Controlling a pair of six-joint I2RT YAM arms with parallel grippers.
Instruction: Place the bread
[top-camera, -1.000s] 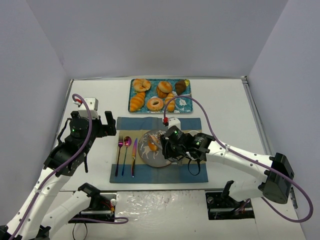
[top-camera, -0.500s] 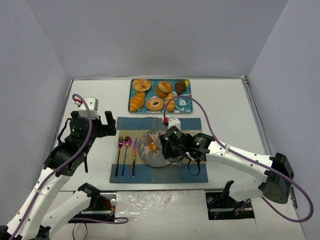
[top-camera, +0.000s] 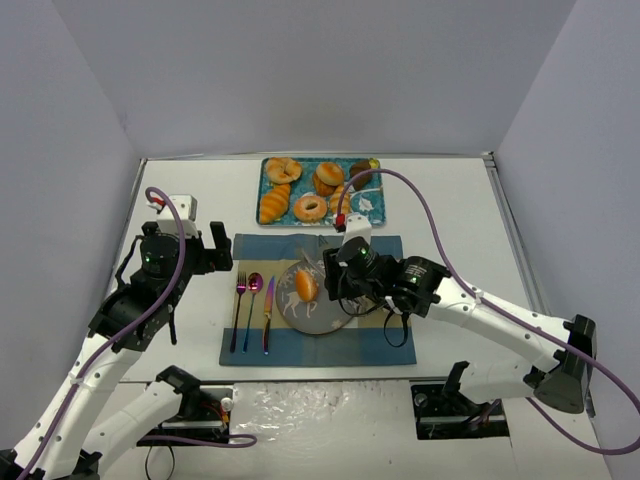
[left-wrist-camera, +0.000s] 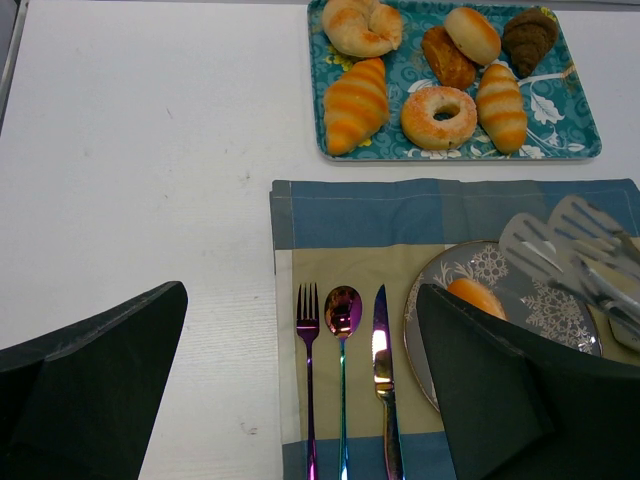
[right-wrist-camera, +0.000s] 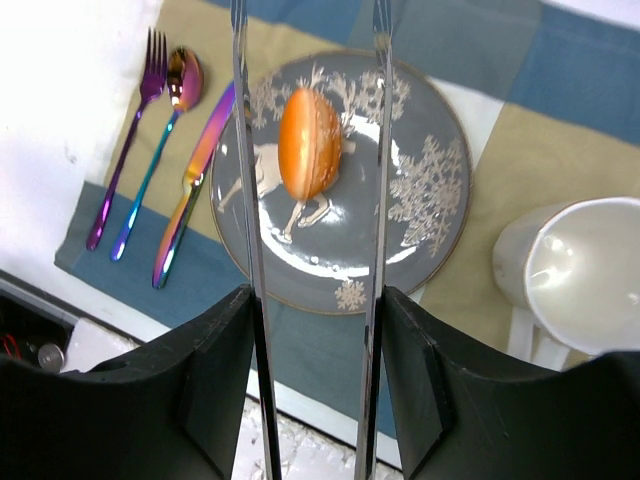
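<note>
- The bread (top-camera: 306, 286) now lies loose on the left half of the plate (top-camera: 332, 316), with its paler strip along one side in my right wrist view.
- A second ago the right gripper (left-wrist-camera: 560, 238) was down at the bread. It has since lifted and drawn back toward the far right of the plate.
- The two thin arms of its metal tongs are spread, one on each side of the bread in the wrist view. There is clear plate between each tong arm and the bread, so they touch nothing.
- The right arm's cable has swung up over the pastry tray (top-camera: 368, 208) at the far edge of the table.
- The left gripper (left-wrist-camera: 300, 300) has not moved. It hangs spread wide over the left edge of the placemat (top-camera: 300, 350) and holds nothing.
- The fork (top-camera: 240, 310), spoon (top-camera: 253, 303) and knife (top-camera: 268, 315) sit where they were, on the placemat's left side beside the plate.
- A white mug (right-wrist-camera: 575, 275) stands on the placemat just beside the plate's right rim.
</note>
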